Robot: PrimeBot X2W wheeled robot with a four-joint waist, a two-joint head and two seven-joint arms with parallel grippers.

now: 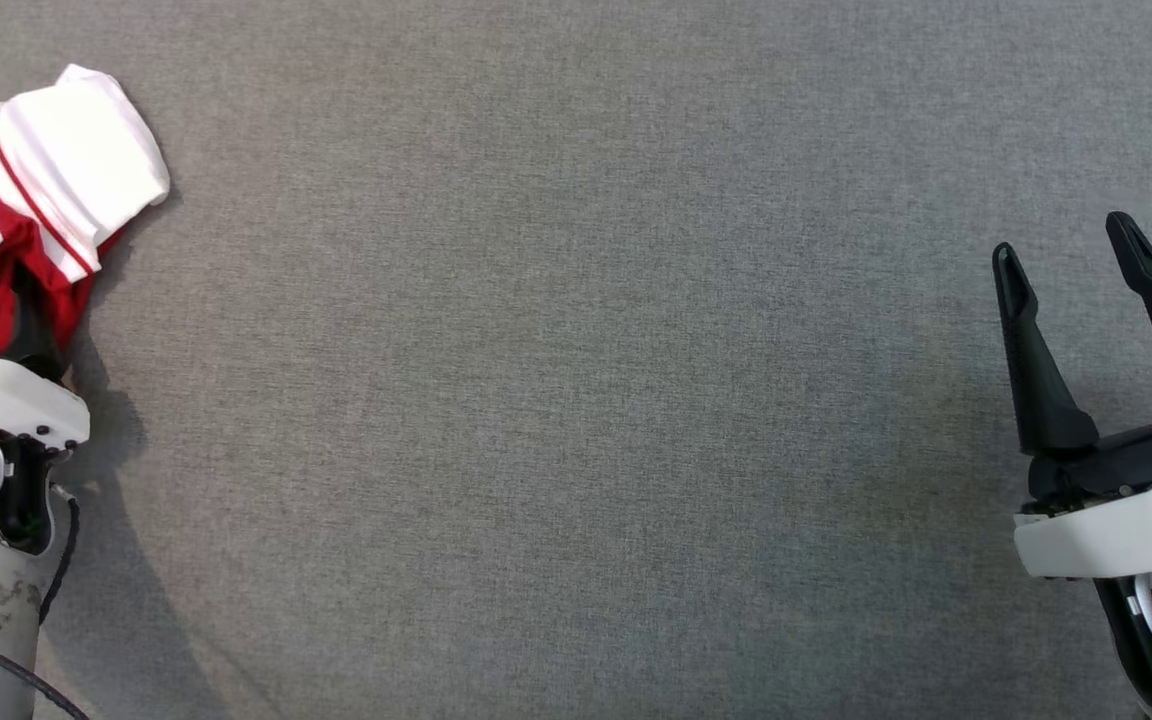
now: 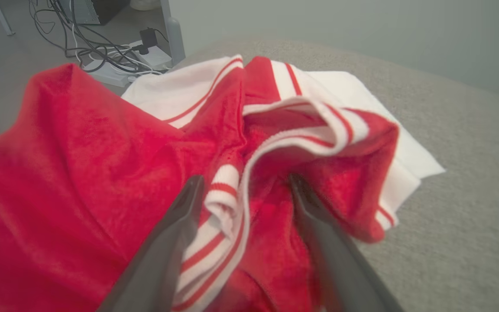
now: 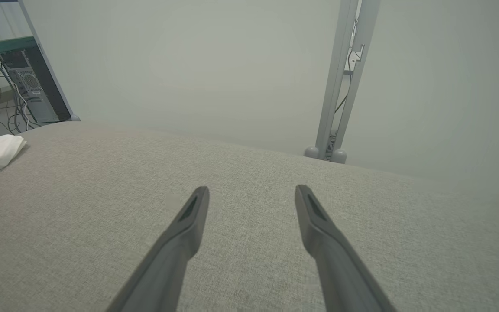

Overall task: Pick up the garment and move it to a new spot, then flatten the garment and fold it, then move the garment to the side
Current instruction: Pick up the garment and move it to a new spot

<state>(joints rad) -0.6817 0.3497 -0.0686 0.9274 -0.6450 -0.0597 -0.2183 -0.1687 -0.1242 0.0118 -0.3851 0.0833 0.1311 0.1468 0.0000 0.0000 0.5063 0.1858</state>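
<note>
Sinking the open left gripper (image 2: pixel 243 182) deeper over the striped trim fold (image 2: pixel 225 203) before closing should secure the red jersey (image 2: pixel 80 173) at the left edge of the table (image 1: pixel 576 400).

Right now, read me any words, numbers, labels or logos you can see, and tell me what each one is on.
No text can be read.
The garment: crumpled, showing only red cloth, white sleeves and striped trim; no print or label faces a camera.
The computer tower: any marking is too small to read.
The white power strip: too blurred to read.
</note>
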